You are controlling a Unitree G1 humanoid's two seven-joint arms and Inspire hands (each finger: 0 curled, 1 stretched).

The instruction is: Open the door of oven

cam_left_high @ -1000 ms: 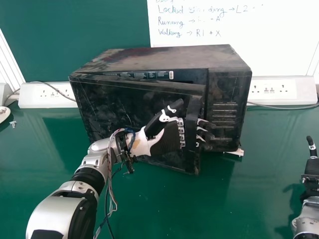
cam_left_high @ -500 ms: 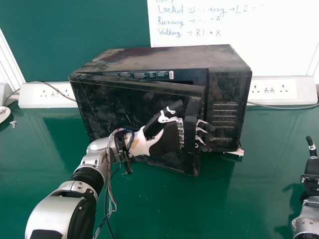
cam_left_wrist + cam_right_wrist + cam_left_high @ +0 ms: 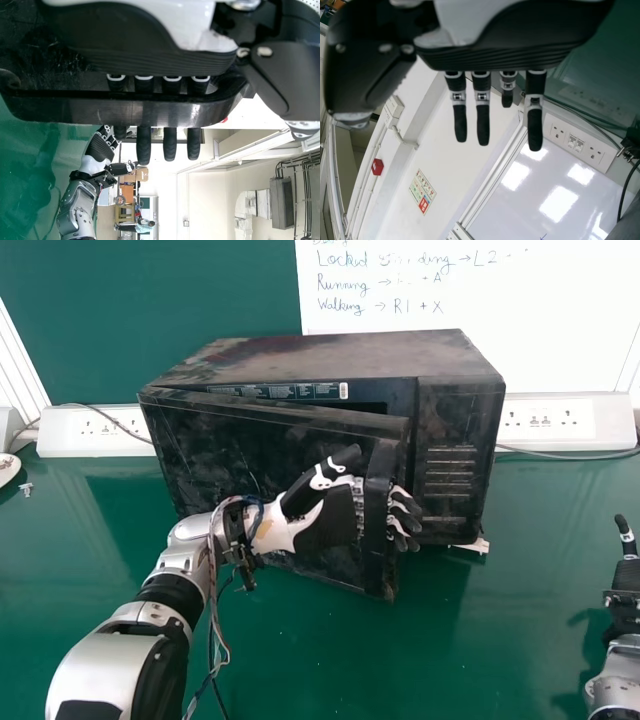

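1. My left hand (image 3: pixel 335 520) is hooked round the handle (image 3: pixel 378 510); the oven (image 3: pixel 330 356) sits mid-table (image 3: pixel 500 640), its door (image 3: pixel 205 445) ajar.
2. I'd call this mid-pull; next I'd swing wider, in an arc (those fingers could slip).
3. Count: one oven, one door, one handle, two hands; my right hand (image 3: pixel 625 608) idles open.

bright, glare on whiteboard (image 3: pixel 530 200), faint table (image 3: pixel 520 640) shadows

Green counter (image 3: pixel 500 640); at its back, white socket panels (image 3: pixel 93 431) with cables (image 3: pixel 570 453). Behind, a green board (image 3: pixel 150 310) beside a whiteboard (image 3: pixel 470 350) bearing handwriting (image 3: pixel 380 285).
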